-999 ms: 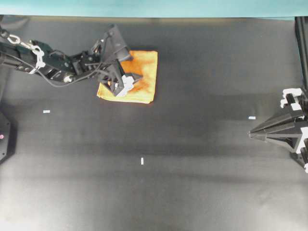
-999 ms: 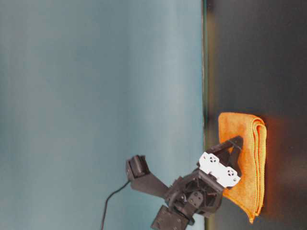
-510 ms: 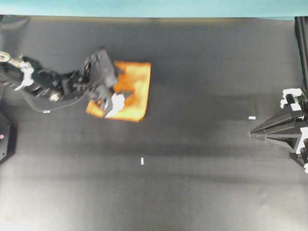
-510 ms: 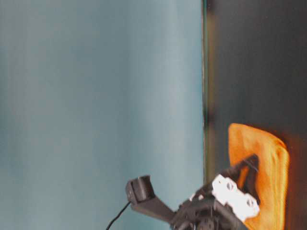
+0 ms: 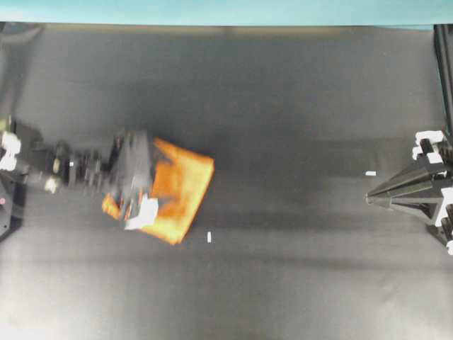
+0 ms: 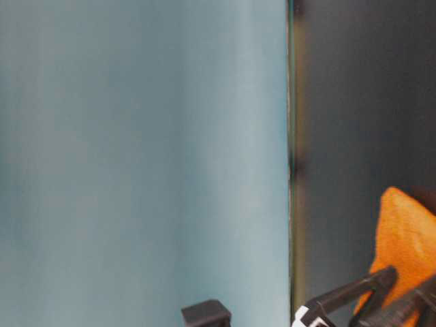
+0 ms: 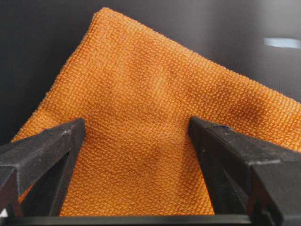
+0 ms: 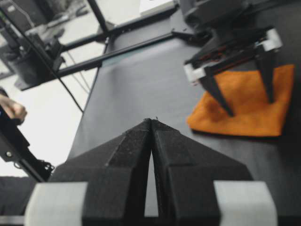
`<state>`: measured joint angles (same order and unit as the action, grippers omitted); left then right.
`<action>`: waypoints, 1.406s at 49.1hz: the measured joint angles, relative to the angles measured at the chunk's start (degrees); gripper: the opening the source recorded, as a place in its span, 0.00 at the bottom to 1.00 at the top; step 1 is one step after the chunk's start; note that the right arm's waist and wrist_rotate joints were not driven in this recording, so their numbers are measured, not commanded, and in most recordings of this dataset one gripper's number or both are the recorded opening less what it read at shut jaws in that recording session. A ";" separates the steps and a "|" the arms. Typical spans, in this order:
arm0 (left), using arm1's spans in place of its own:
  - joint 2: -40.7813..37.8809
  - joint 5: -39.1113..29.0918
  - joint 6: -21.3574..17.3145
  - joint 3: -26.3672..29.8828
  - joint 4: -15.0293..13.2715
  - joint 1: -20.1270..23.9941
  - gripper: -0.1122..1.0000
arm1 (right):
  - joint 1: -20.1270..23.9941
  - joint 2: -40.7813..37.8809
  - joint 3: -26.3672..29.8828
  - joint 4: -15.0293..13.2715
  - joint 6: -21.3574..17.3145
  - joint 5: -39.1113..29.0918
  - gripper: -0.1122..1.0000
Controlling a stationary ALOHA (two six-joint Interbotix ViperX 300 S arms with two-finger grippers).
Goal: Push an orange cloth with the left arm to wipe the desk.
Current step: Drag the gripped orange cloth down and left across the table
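The orange cloth (image 5: 180,185) lies flat on the black desk (image 5: 297,106), left of centre, turned so one corner points away. My left gripper (image 5: 164,195) sits on top of it, open. In the left wrist view its two black fingers (image 7: 47,155) stand wide apart with their tips down on the cloth (image 7: 141,103), and nothing is pinched between them. The right wrist view shows the same spread fingers (image 8: 214,92) standing on the cloth (image 8: 249,108). My right gripper (image 5: 374,196) is shut and parked at the right edge, far from the cloth.
Small white tape marks lie on the desk, one (image 5: 209,237) just right of the cloth's near corner and another (image 5: 370,173) near the right gripper. A teal strip (image 5: 226,10) runs along the far edge. A black frame post (image 5: 444,71) stands at the right.
The left arm has drawn back to the left and toward the near side, dragging the cloth along under its open fingers. The cloth has rotated. The right arm has stayed still.
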<state>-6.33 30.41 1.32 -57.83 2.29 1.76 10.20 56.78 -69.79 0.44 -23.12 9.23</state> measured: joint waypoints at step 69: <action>1.05 -16.61 5.01 5.89 0.00 -29.62 0.89 | -0.09 0.35 -0.79 0.18 0.00 0.00 0.09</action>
<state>-5.27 13.80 6.33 -51.94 2.29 -27.86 10.11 57.13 -70.58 0.62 -23.12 9.23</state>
